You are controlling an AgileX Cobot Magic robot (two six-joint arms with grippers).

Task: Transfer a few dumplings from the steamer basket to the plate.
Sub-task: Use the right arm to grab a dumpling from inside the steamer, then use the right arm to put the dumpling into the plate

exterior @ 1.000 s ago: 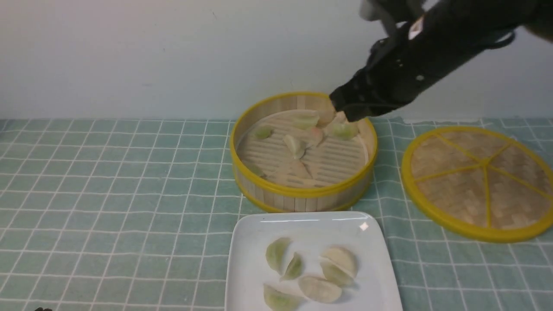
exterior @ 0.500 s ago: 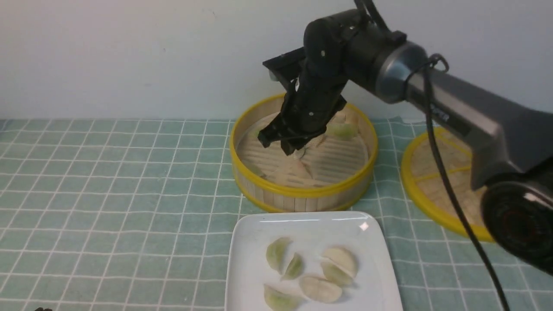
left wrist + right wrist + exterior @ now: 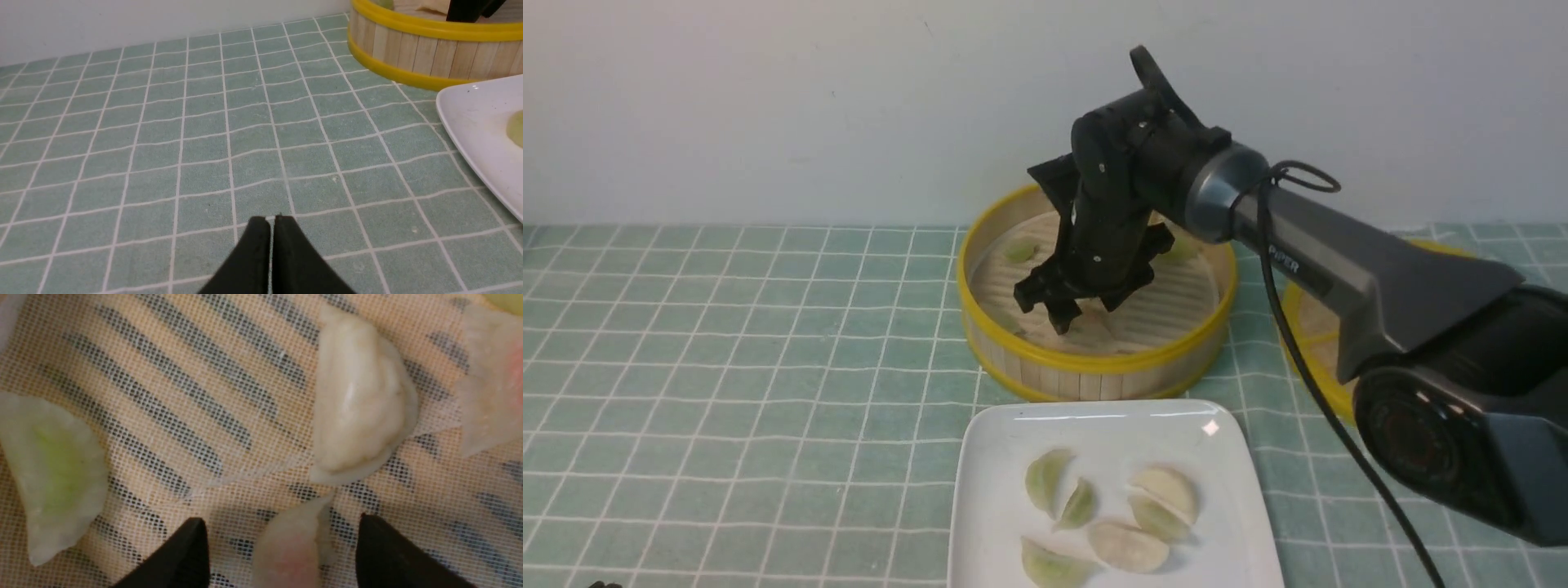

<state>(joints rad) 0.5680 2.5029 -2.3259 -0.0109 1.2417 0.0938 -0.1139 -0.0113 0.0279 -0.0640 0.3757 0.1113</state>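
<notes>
Now, right claw (image 3: pixel 1058 314): lowered into the steamer basket (image 3: pixel 1094 371), released, its two fingers (image 3: pixel 179 559) standing apart with nothing gripped.
Pinkish dumpling (image 3: pixel 292 543): lying on the mesh liner (image 3: pixel 204 375) between those fingers, a gap showing on either side.
Other dumplings in the basket: a white one (image 3: pixel 359 412) just beyond the pinkish one, a green one (image 3: pixel 53 473) off to one side.
Left claw (image 3: pixel 271 222): clenched, fingers pressed together on nothing, low over the green checked surface (image 3: pixel 163 122).
Plate (image 3: pixel 980 465): just in front of the basket, nearer the robot, carrying several dumplings (image 3: pixel 1127 545), whitish and light green, clustered near its middle.
</notes>
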